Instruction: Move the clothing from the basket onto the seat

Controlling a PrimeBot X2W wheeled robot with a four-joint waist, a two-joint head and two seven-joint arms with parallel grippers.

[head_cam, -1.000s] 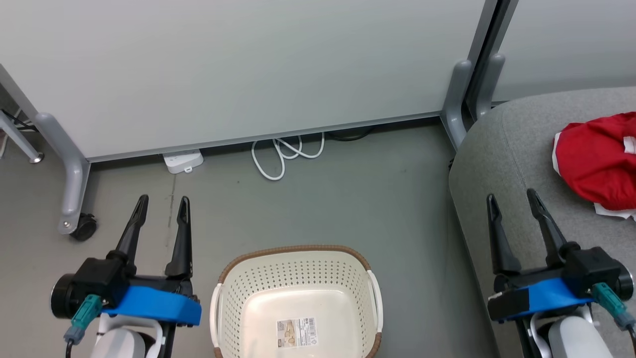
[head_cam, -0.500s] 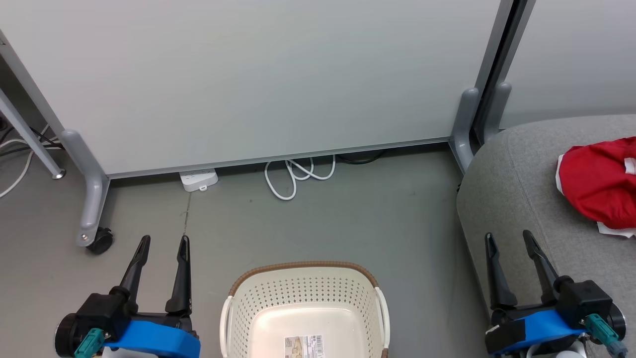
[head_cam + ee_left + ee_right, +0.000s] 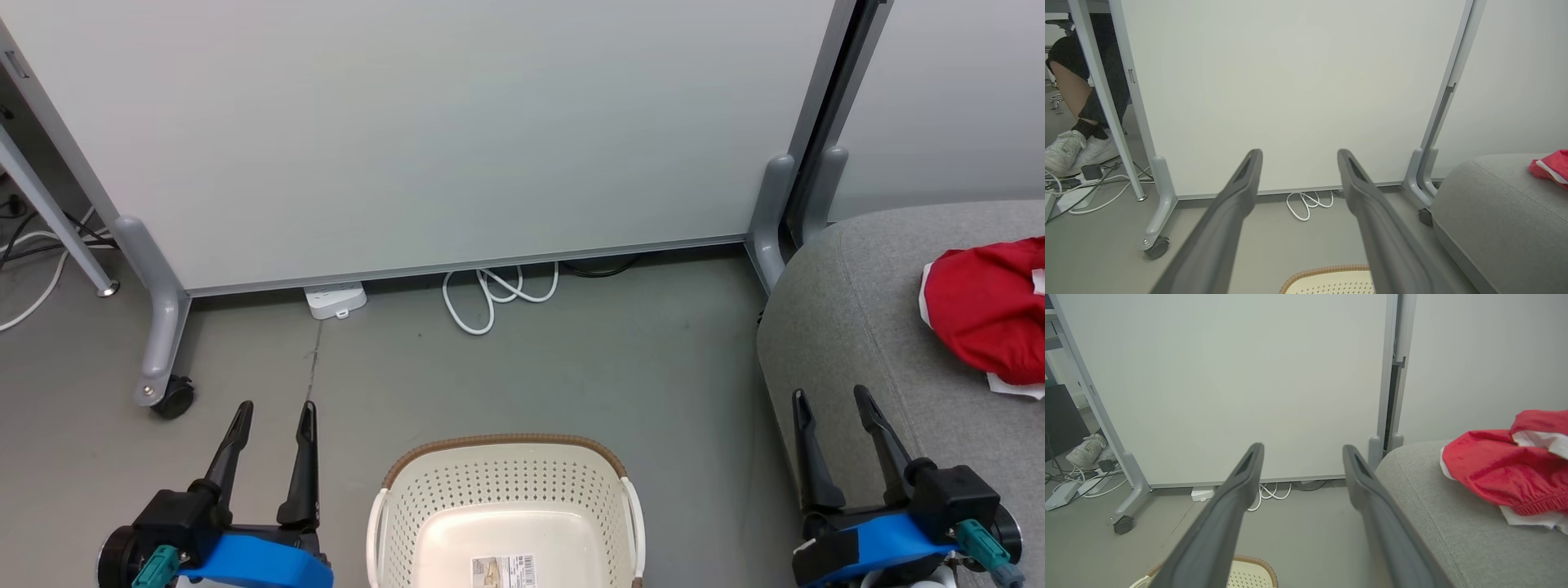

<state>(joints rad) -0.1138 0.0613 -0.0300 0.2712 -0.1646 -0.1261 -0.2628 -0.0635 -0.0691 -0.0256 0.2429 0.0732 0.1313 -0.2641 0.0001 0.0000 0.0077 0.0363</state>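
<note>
Grey floor (image 3: 571, 376) lies open between the oval cream perforated plastic basket (image 3: 506, 498) and the pale grey partition panel (image 3: 424, 139) blocking the far side. A coiled white cable (image 3: 494, 292) and white power strip (image 3: 335, 300) lie at its foot. The rounded light grey fabric sofa (image 3: 849, 327) walls the right; the panel's castored grey leg (image 3: 163, 327) stands ahead of the left hand (image 3: 277, 406).

The seat (image 3: 857, 327) lies right of the basket (image 3: 506, 482), the clothing (image 3: 988, 310) on it. Beyond the basket, a coiled cable (image 3: 498, 294) lies on the floor (image 3: 637, 367) at the foot of a partition (image 3: 449, 139).
</note>
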